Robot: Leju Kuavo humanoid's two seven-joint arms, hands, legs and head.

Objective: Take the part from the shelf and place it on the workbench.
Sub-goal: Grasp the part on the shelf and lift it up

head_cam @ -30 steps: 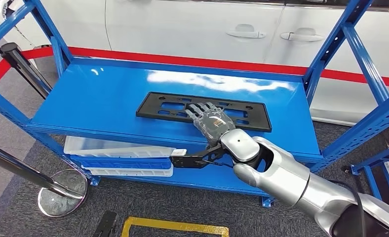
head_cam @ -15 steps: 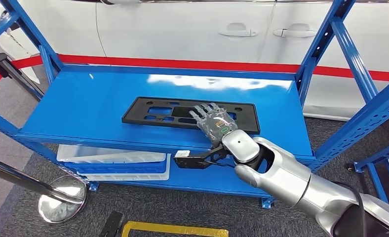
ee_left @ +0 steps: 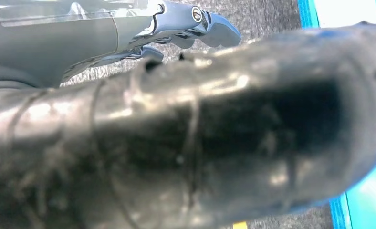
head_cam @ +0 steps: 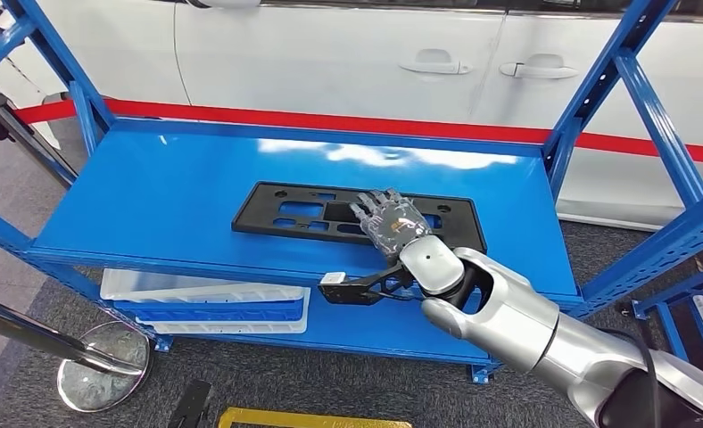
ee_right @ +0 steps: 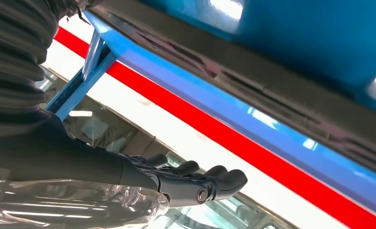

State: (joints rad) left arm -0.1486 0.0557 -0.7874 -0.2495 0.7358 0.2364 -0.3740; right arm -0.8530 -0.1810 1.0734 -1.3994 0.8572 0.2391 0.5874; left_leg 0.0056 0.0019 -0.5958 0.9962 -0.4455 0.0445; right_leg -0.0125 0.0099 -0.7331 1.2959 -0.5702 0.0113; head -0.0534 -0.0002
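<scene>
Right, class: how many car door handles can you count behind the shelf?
2: a left door handle and a right door handle, side by side on the white car. Others may be out of frame.

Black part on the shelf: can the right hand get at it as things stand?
Probably yes. The right hand is already over the black part on the blue shelf, fingers spread above its right portion, nothing between them.

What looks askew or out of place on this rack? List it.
Little stands out. The black plastic panel lies flat on the blue shelf, turned slightly against the shelf's edges. The right robot hand is over its right part. Below, white trays sit unevenly stacked.
</scene>
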